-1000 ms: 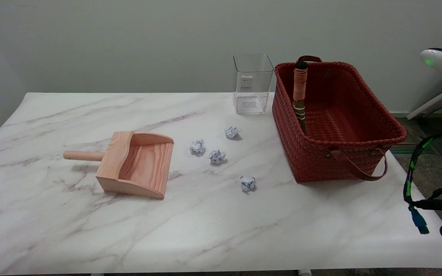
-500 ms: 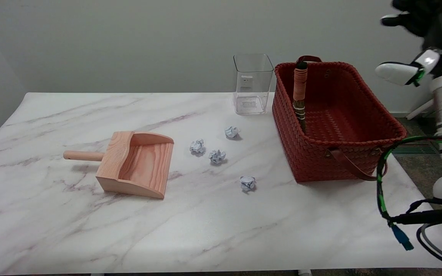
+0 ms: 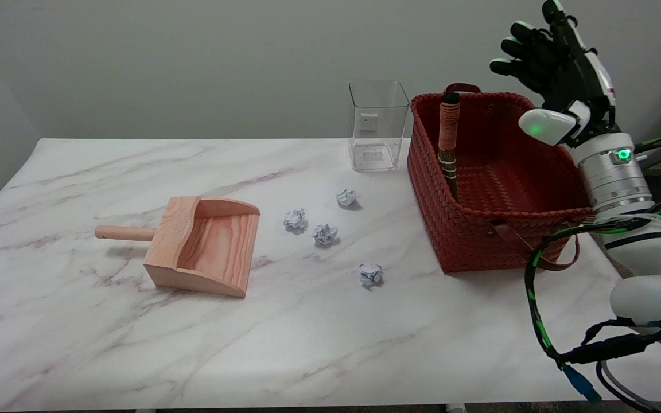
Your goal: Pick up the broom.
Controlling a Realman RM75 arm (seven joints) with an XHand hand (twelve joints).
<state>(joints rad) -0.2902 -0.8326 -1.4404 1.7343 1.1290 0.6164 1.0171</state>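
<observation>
Right hand (image 3: 557,60) raised high at the upper right, fingers spread and apart, holding nothing, poised above the far right corner of the red woven basket (image 3: 537,226) and well clear of its rim. Nothing grasped yet, so by the look of it only the approach under way. Broom (image 3: 448,143) standing nearly upright inside the basket, leaning against the left wall, orange-wrapped handle poking just above the rim, bristle end down on the basket floor and mostly hidden. Hand and handle well apart, the open basket between them. Still to do, judging from this: crossing leftward over the basket, lowering to the handle, closing around it, lifting it out. Further off, on the marble table (image 3: 78,344): clear square container (image 3: 377,126) just beside the basket, four crumpled paper balls (image 3: 325,234), wooden dustpan (image 3: 204,244) at left, all untouched.
</observation>
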